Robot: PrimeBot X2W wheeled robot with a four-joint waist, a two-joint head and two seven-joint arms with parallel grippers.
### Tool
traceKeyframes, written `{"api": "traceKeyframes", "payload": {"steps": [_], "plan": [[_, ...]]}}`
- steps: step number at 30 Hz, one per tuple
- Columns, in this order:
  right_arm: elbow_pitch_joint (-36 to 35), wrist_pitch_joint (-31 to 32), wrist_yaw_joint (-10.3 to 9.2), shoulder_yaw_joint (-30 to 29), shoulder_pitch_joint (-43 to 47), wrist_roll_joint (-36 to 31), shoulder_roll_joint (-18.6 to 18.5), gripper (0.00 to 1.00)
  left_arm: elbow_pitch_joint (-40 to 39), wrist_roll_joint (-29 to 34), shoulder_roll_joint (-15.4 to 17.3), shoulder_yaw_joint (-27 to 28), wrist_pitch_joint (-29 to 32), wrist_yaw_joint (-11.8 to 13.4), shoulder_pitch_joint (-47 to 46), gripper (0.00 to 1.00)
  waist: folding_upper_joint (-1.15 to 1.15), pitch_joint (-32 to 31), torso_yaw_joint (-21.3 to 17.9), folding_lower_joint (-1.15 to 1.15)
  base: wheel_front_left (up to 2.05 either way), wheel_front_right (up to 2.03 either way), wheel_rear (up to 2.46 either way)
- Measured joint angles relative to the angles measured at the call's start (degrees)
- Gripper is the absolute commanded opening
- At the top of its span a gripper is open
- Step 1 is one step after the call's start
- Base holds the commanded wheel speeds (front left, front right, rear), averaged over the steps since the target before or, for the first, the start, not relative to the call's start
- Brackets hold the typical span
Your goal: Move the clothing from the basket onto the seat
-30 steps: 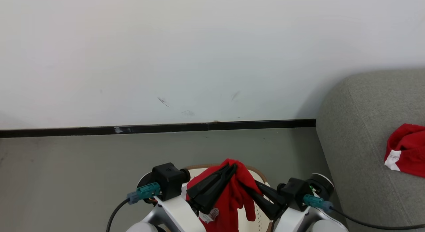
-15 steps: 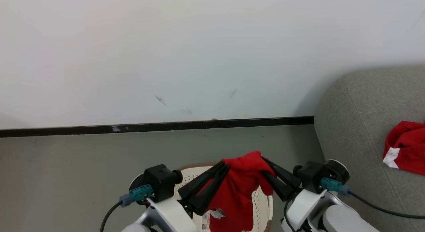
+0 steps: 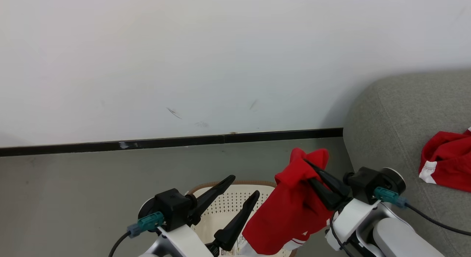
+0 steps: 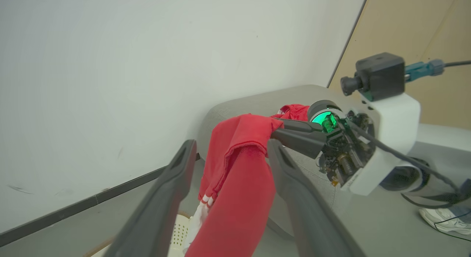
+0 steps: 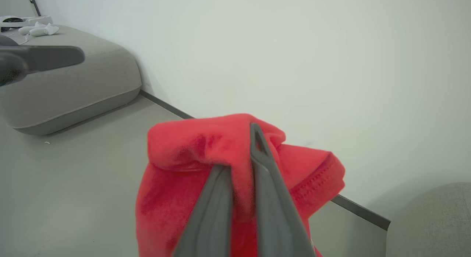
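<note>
Grey floor (image 3: 73, 183) behind; basket (image 3: 228, 203), partly cut off, sits under the wide-spread left gripper (image 3: 243, 186); right gripper (image 3: 309, 165) pinches red garment (image 3: 290, 213) draping below.

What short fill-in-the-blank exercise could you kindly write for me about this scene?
1. The right hand is shut on a ____ garment.
2. The left hand is ____, not shut, and holds nothing over the basket.
3. A second garment lies on the ____ sofa.

Missing words: red; open; grey.
</note>
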Motion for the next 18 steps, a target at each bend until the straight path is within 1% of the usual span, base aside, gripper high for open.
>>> {"api": "traceKeyframes", "payload": {"steps": [11,18], "plan": [[-1.40,-0.01,0.00,-4.93,1.61,-0.46,-1.41,0.00,0.57,0.42,0.27,-0.96,-2.56,-0.07,1.17,1.00,0.00,-0.47,-1.51,0.00,0.00,0.00,0.00],[-2.49,-0.01,0.00,-9.26,2.75,-1.07,-1.96,0.00,0.88,0.42,0.48,-0.96,-4.05,-0.07,2.24,1.00,0.00,-0.95,-3.08,0.00,0.00,0.00,0.00]]}}
